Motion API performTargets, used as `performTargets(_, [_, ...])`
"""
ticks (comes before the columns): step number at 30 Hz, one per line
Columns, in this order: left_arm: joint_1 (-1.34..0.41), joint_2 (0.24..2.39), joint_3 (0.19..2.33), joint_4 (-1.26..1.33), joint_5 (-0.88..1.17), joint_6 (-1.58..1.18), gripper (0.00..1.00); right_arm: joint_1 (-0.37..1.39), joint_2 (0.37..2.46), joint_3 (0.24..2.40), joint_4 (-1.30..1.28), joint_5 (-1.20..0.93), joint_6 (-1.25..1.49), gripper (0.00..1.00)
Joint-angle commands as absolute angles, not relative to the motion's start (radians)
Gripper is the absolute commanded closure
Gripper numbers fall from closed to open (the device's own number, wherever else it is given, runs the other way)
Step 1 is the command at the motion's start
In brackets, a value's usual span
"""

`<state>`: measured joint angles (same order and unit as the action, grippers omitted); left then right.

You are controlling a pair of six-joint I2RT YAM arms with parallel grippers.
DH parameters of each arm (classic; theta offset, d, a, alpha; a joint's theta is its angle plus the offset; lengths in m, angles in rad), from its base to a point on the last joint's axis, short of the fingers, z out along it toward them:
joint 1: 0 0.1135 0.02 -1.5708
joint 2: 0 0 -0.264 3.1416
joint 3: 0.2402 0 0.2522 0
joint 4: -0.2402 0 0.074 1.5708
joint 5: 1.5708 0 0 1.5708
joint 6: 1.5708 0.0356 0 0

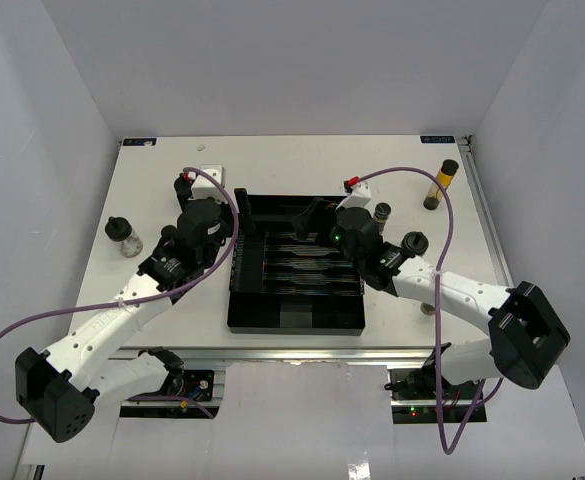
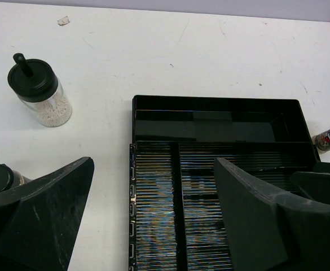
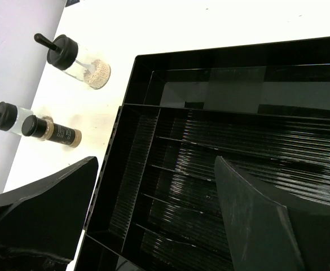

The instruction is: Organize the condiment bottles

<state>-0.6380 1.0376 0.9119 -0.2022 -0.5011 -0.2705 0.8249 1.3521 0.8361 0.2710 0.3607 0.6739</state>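
Left gripper (image 2: 153,169) jaws released and empty, over the black tray's (image 2: 210,104) left rim. Target, the squat bottle (image 2: 40,93) of white granules, stands upright on the worktop (image 2: 181,51), upper left of the jaws and well apart; left arm nearer. Right gripper (image 3: 156,164) jaws likewise released.

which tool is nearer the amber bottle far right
Right. The right tool hovers over the tray, left of the bottle; the left tool is at the tray's left edge.
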Motion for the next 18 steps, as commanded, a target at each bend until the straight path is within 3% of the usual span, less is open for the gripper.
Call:
performTargets(1, [-0.641, 1.028, 0.922, -0.19, -0.503, -0.27, 0.02, 0.827, 1.371, 0.905, 0.27, 0.373, 0.657, 0.1])
performTargets(7, [-0.616, 1.094, 1.011, -0.255, -0.546, -0.272, 0.02, 0.828, 1.412, 0.943, 0.258, 0.32, 0.632, 0.1])
performTargets(18, [-0.312, 1.351, 1.306, -0.394, -0.431, -0.379, 0.02, 0.828, 1.342, 0.816, 0.466, 0.16, 0.537, 0.1])
